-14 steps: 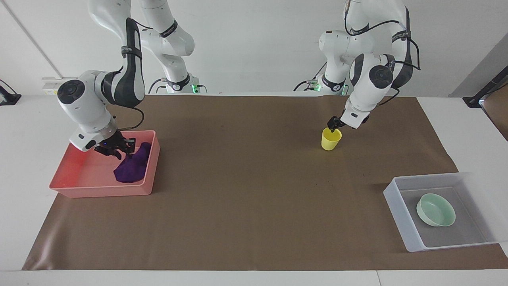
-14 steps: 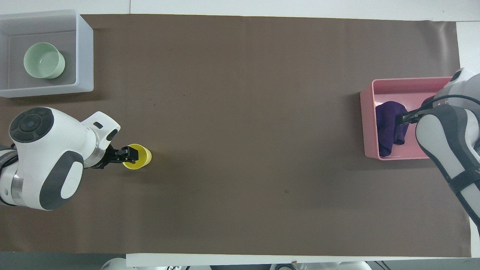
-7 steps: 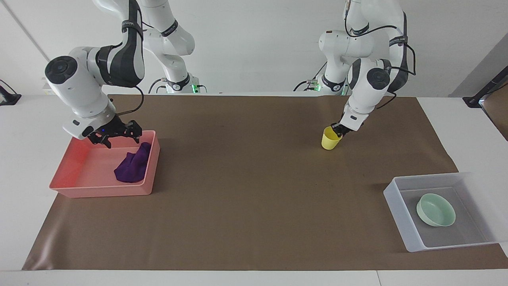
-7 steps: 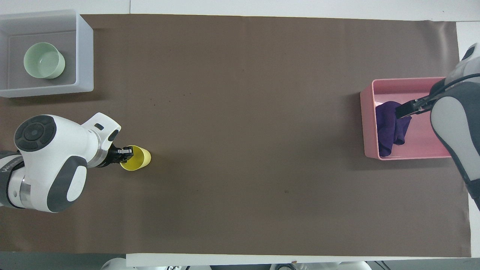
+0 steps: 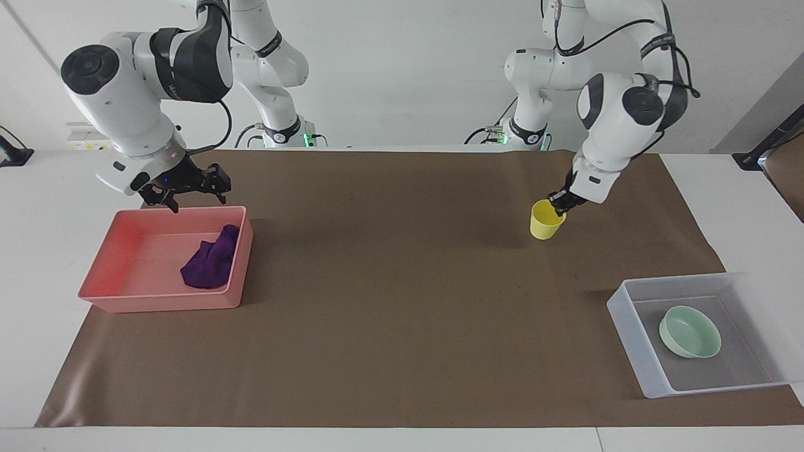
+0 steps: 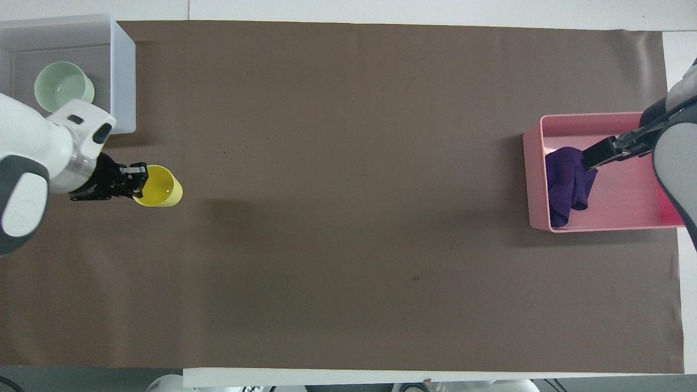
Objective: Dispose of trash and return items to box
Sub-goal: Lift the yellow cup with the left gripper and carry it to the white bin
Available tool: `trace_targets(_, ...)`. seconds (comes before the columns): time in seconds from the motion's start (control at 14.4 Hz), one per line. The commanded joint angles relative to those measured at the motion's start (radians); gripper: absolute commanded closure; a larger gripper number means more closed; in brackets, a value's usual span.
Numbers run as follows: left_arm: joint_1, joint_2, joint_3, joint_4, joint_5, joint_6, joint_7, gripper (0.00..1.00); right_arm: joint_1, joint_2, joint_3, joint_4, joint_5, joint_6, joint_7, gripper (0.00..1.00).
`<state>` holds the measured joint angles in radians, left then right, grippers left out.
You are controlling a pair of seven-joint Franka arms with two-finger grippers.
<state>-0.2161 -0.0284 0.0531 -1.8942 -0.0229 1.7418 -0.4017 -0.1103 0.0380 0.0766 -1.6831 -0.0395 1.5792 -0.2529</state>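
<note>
My left gripper (image 5: pixel 558 206) is shut on the rim of the yellow cup (image 5: pixel 544 221) and holds it slightly tilted just above the brown mat; they also show in the overhead view, gripper (image 6: pixel 139 182) and cup (image 6: pixel 159 187). The mint-green bowl (image 5: pixel 689 331) (image 6: pixel 62 87) sits in the translucent white box (image 5: pixel 631 339) (image 6: pixel 124 71). The purple cloth (image 5: pixel 208 262) (image 6: pixel 566 182) lies bunched in the pink tray (image 5: pixel 151 295) (image 6: pixel 593 117). My right gripper (image 5: pixel 195 188) (image 6: pixel 591 158) is open and empty, raised over the tray.
A brown mat (image 5: pixel 389 282) covers most of the white table. The box stands at the left arm's end, the pink tray at the right arm's end, with bare mat between them.
My left gripper has lifted the yellow cup and carried it toward the box. My right gripper has risen out of the pink tray, leaving the purple cloth in it.
</note>
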Motion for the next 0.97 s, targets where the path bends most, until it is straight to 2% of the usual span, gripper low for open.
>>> trace_targets(0.0, 0.099, 0.234, -0.002, 0.392, 0.021, -0.159, 0.018, 1.0, -0.006, -0.012, 0.014, 0.028, -0.013, -0.047, 0.017, 0.01)
trace_targets(0.35, 0.317, 0.382, -0.006, 0.435, 0.009, 0.178, 0.145, 1.0, -0.009, -0.055, 0.0, 0.031, 0.006, -0.117, 0.015, 0.01)
trace_targets(0.49, 0.33, 0.45, -0.004, 0.435, 0.008, 0.281, 0.145, 1.0, 0.018, -0.078, -0.021, 0.031, 0.013, -0.134, 0.02, 0.01)
trace_targets(0.7, 0.334, 0.499, -0.002, 0.425, -0.008, 0.387, 0.144, 1.0, 0.165, -0.081, -0.148, 0.029, 0.021, -0.125, 0.053, 0.01)
trace_targets(0.9, 0.336, 0.545, -0.002, 0.423, -0.003, 0.41, 0.144, 1.0, 0.189, -0.078, -0.169, 0.029, 0.049, -0.117, 0.073, 0.01)
